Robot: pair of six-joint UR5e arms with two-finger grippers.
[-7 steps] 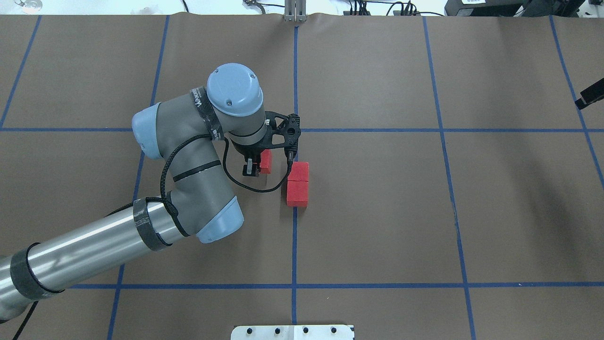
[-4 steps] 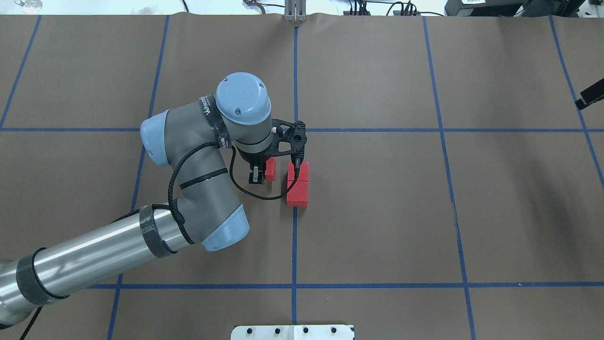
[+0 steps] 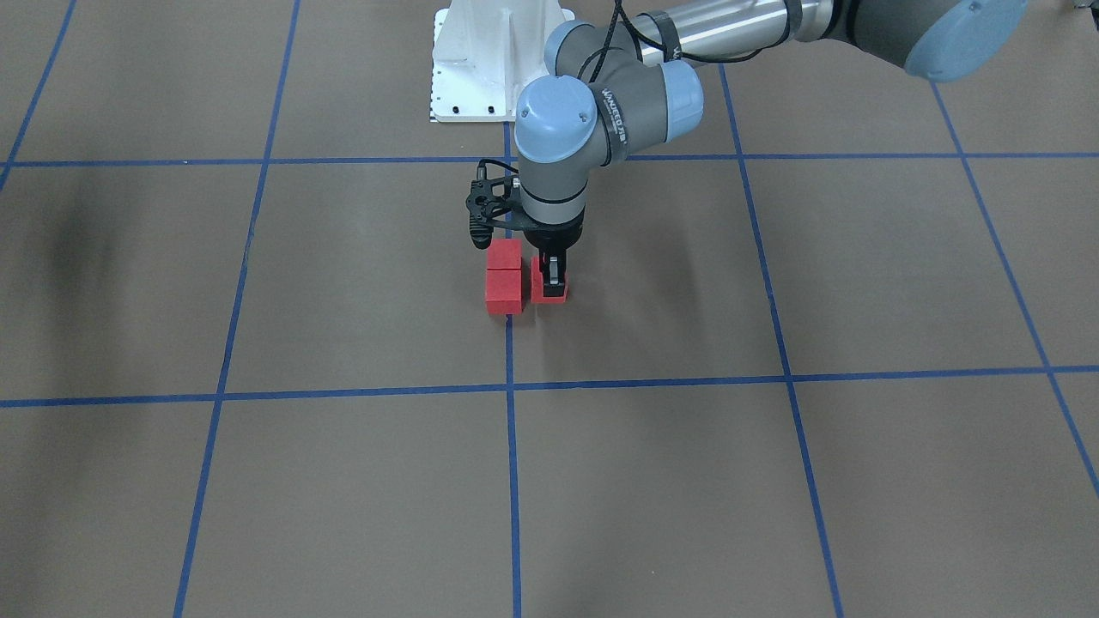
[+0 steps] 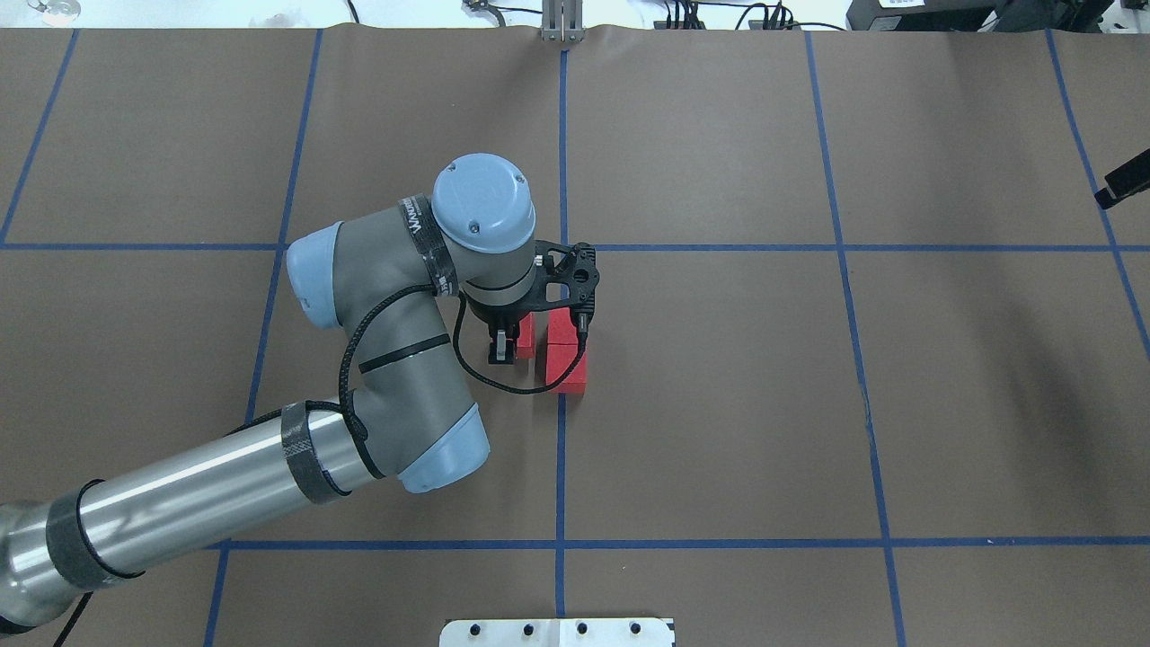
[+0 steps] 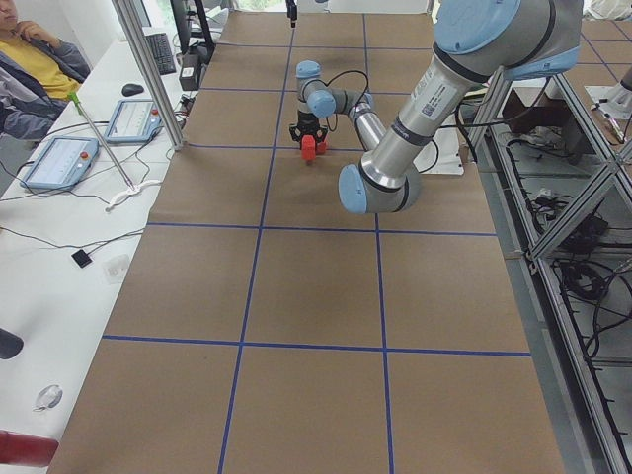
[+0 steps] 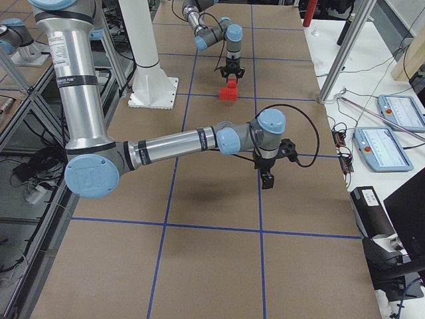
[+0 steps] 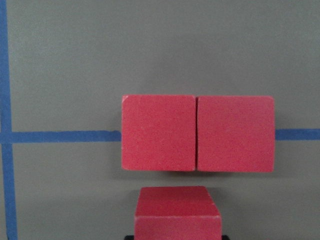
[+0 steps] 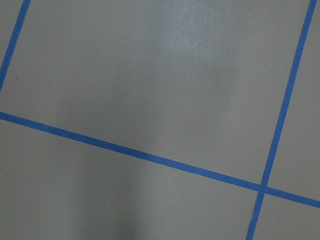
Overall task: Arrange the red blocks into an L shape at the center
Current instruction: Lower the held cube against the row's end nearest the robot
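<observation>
Two red blocks point(image 4: 566, 352) lie touching in a row on the middle blue tape line of the brown floor point(image 4: 719, 404). They also show in the front view point(image 3: 505, 276) and the left wrist view point(image 7: 197, 133). My left gripper point(image 4: 508, 345) is shut on the third red block point(image 4: 526, 332). It holds that block low, just left of the pair's far block with a narrow gap, as the front view point(image 3: 549, 293) and the left wrist view point(image 7: 177, 212) also show. My right gripper point(image 6: 267, 179) hangs over bare floor far to the right. I cannot tell whether it is open or shut.
The white robot base point(image 3: 489, 60) stands at the near edge of the floor. Operators' tablets point(image 6: 398, 109) and cables lie on the white table beyond the far edge. The right wrist view shows only brown floor and blue tape lines point(image 8: 150, 156).
My left gripper has moved right with the red block, closing most of the gap to the two blocks on the line. The pair has not moved.
</observation>
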